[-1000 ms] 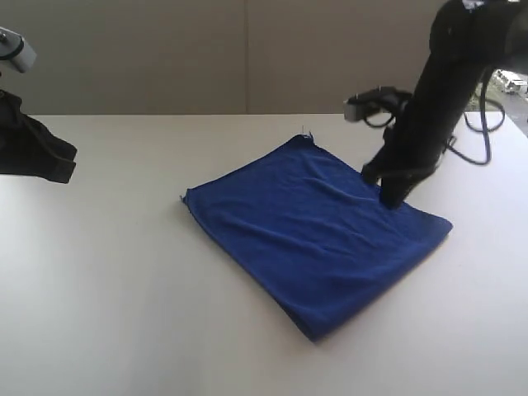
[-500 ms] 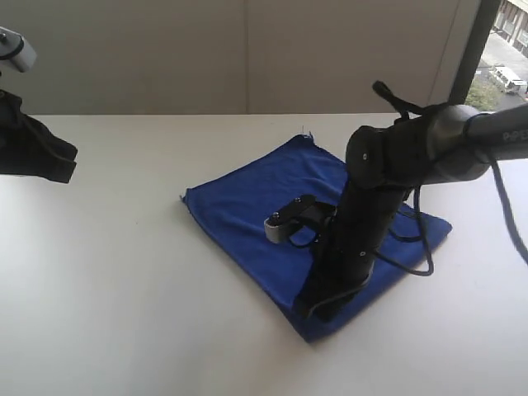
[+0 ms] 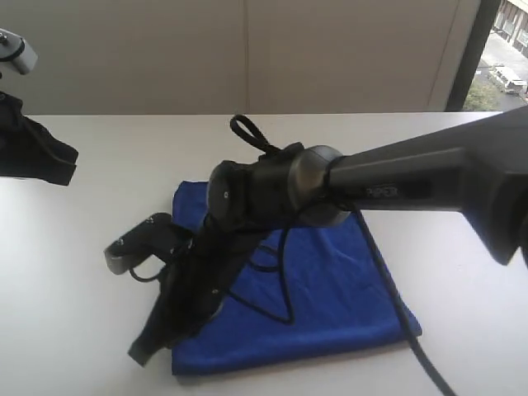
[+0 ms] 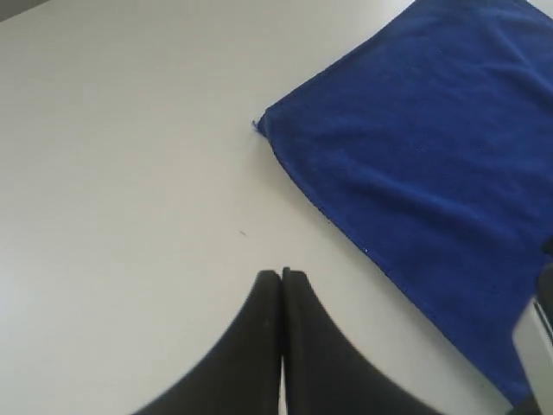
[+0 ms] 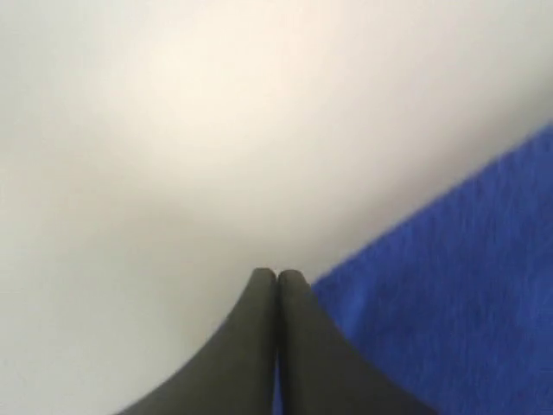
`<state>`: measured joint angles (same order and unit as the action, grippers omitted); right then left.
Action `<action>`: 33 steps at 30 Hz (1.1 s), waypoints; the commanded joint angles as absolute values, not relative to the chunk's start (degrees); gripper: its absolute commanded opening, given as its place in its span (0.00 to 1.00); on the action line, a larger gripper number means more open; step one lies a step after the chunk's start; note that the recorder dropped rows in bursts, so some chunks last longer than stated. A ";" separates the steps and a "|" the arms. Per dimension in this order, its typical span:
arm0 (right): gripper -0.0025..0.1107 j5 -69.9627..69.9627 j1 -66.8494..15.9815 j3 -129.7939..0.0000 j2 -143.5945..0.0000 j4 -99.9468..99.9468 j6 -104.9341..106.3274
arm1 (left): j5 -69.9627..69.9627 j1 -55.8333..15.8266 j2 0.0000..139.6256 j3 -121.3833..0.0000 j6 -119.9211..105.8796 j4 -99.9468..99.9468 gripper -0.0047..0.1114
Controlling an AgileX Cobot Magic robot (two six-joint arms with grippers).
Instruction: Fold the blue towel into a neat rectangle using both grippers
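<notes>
**Exterior view**
- Blue towel (image 3: pixel 338 285): laid flat on the white table (image 3: pixel 66 272), lower centre of the view, in a rough rectangle. The near edge is seen to run almost parallel to the table's front.
- Right arm (image 3: pixel 396 186): stretched in from the right and carried across the towel. Black cable (image 3: pixel 285 309) is draped over the cloth.
- Right gripper (image 3: pixel 139 353): set low at the towel's near left corner, tip pointed down toward the table. Jaw state is not readable from here.
- Left arm (image 3: pixel 33 153): kept at the far left edge, well apart from the towel.

**Left wrist view**
- Left gripper (image 4: pixel 282 275): jaws pressed together, nothing held between them, positioned over bare table (image 4: pixel 130 130).
- Blue towel (image 4: pixel 432 156): one corner and two stitched edges shown, apart from the fingertips.

**Right wrist view**
- Right gripper (image 5: pixel 276 275): jaws closed tip to tip, no cloth seen between them.
- Blue towel (image 5: pixel 458 294): edge found just beside the fingertips. Contact cannot be told.
- Table (image 5: pixel 173 130): bare surface beyond the tips, blurred.
</notes>
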<state>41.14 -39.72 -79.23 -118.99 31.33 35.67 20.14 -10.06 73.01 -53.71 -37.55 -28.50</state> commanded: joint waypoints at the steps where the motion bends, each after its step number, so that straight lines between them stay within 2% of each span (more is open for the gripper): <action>1: 0.02 42.96 -38.11 -86.95 -117.44 23.42 30.10 | 22.94 -9.77 72.44 -53.37 -37.43 -29.54 0.04; 5: 0.02 47.33 -32.23 -87.90 -115.39 5.94 18.88 | 26.17 -12.13 75.32 -53.37 -41.09 -32.76 0.04; 10: 0.02 51.15 -23.41 -87.46 -115.39 5.51 18.88 | 25.24 -17.43 84.50 -54.06 -49.50 -42.04 0.04; 17: 0.02 46.91 -15.32 -84.14 -115.39 5.51 19.15 | 20.53 -22.03 99.53 -61.29 -50.22 -43.69 0.04; 33: 0.02 46.69 -12.47 -82.55 -115.39 4.53 19.23 | 18.58 -22.98 119.11 -78.95 -52.92 -41.27 0.04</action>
<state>46.18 -12.93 -82.78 -115.87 5.39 19.17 17.96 -22.69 117.65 -76.73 -52.58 -42.20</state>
